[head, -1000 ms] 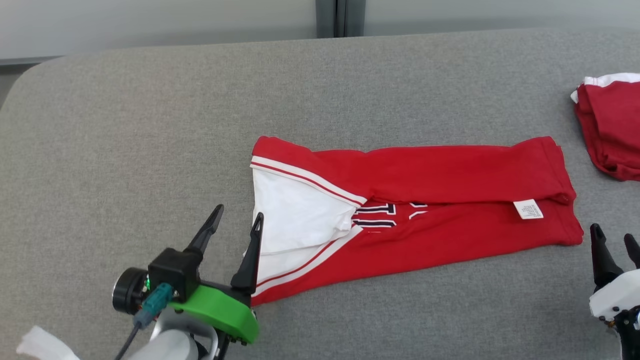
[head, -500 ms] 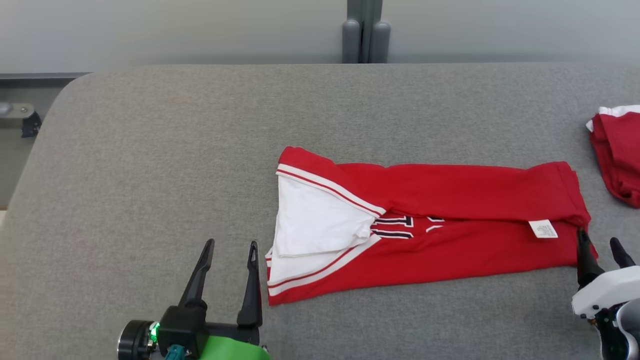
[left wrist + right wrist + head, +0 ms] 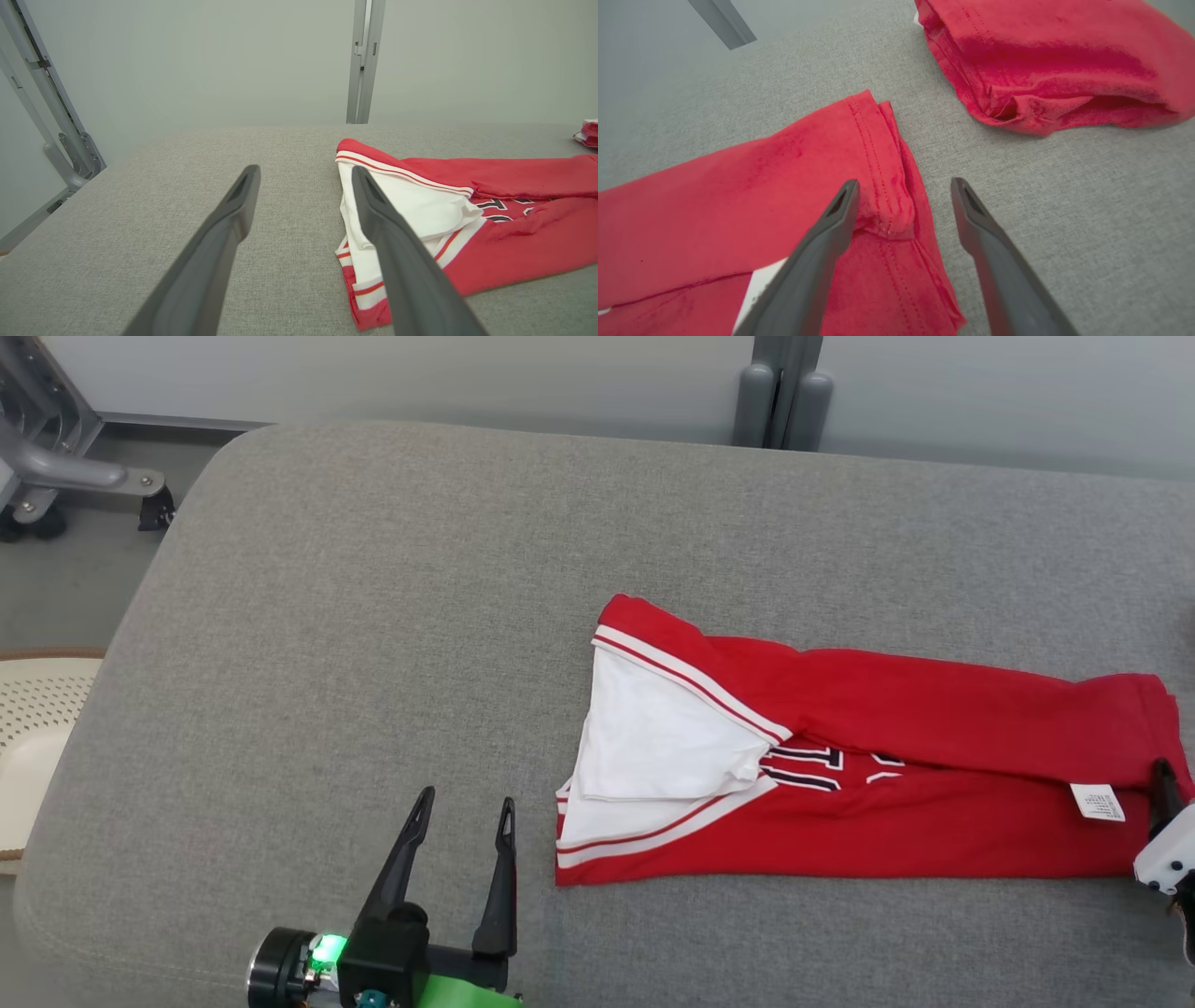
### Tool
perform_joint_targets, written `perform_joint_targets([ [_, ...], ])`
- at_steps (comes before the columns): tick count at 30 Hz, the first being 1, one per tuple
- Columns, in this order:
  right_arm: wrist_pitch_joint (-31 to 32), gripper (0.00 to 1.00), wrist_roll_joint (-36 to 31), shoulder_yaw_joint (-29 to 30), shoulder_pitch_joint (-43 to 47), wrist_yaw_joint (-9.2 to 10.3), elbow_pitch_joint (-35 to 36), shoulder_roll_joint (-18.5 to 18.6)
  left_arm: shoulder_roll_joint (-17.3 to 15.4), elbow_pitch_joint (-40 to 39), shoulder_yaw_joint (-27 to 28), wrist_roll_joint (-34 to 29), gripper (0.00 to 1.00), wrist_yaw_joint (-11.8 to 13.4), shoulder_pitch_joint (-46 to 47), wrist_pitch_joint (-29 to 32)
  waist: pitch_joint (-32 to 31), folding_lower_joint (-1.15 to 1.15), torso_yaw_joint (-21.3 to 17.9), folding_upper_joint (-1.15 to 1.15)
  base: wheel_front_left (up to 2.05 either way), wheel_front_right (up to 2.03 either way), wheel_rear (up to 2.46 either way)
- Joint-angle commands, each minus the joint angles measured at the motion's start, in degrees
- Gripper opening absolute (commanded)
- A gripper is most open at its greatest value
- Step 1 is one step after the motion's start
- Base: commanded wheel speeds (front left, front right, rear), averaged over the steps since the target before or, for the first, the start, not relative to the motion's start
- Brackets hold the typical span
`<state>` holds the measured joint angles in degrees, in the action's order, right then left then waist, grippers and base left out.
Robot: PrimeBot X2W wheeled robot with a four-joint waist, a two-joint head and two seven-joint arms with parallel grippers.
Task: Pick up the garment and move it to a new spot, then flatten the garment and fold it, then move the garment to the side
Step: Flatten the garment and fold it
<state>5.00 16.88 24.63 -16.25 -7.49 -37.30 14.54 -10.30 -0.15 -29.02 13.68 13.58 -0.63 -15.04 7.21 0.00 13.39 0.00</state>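
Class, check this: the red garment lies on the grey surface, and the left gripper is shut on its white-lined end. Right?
No. The left gripper is open and holds nothing, beside the garment's white-lined end; the left wrist view shows it. The garment does lie on the grey surface.

Identify the garment [image 3: 934,821] by its red body. Note its white inner face [image 3: 653,737], the white trim [image 3: 691,677] carrying a thin red stripe, the navy lettering [image 3: 808,770] edged in white, and the white label [image 3: 1097,802] with fine dark print. The table [image 3: 373,616] is covered in plain mid-grey woven cloth. The left pincer [image 3: 467,796] has black fingers on a bright green mount [image 3: 448,999] with a green indicator [image 3: 327,949] lit. The right pincer [image 3: 904,183] has dark grey fingers on a white housing [image 3: 1167,859]. You will see the second garment [image 3: 1055,60] as red with a white edge. The wall [image 3: 187,60] is pale grey.
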Motion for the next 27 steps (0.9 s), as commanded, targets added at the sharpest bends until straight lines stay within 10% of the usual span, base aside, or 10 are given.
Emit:
perform_joint_targets([
  [1, 0.5, 1.00, -0.5, 0.2, -1.0, 0.00, -1.3, 0.3, 0.2, 0.3, 0.5, -0.8, 1.00, -0.3, -0.7, -0.2, 0.8, 0.00, 0.7, 0.00, 0.00, 0.00, 0.00],
  [15, -0.6, 1.00, -3.8, 4.5, -3.6, 0.07, -10.4, 0.7, 1.4, 1.4, 2.4, -5.7, 1.00, -2.2, -0.9, -0.2, 1.5, 0.00, 0.6, 0.00, 0.00, 0.00, 0.00],
  [16, -0.4, 0.93, -3.7, 4.3, -3.7, 0.06, -10.7, 0.4, 1.5, 1.5, 2.5, -5.8, 1.00, -2.4, -0.9, -0.2, 1.6, 0.00, 0.5, 0.00, 0.00, 0.00, 0.00],
  [17, -0.3, 0.56, -3.7, 4.0, -3.8, 0.05, -11.0, 0.3, 1.6, 1.6, 2.6, -5.9, 1.00, -2.5, -0.9, -0.2, 1.6, 0.00, 0.4, 0.00, 0.00, 0.00, 0.00],
  [20, 0.2, 0.03, -3.1, 3.2, -4.6, 0.06, -11.9, 0.0, 1.8, 1.8, 2.9, -6.1, 1.00, -3.0, -1.0, -0.2, 1.5, 0.00, 0.3, 0.00, 0.00, 0.00, 0.00],
  [27, -0.1, 0.00, -3.2, -0.4, -5.0, 0.08, -12.6, 2.2, 2.4, 2.2, 3.8, -6.8, 1.00, -3.7, -1.2, -0.2, 1.2, 0.00, 0.0, 0.00, 0.00, 0.00, 0.00],
])
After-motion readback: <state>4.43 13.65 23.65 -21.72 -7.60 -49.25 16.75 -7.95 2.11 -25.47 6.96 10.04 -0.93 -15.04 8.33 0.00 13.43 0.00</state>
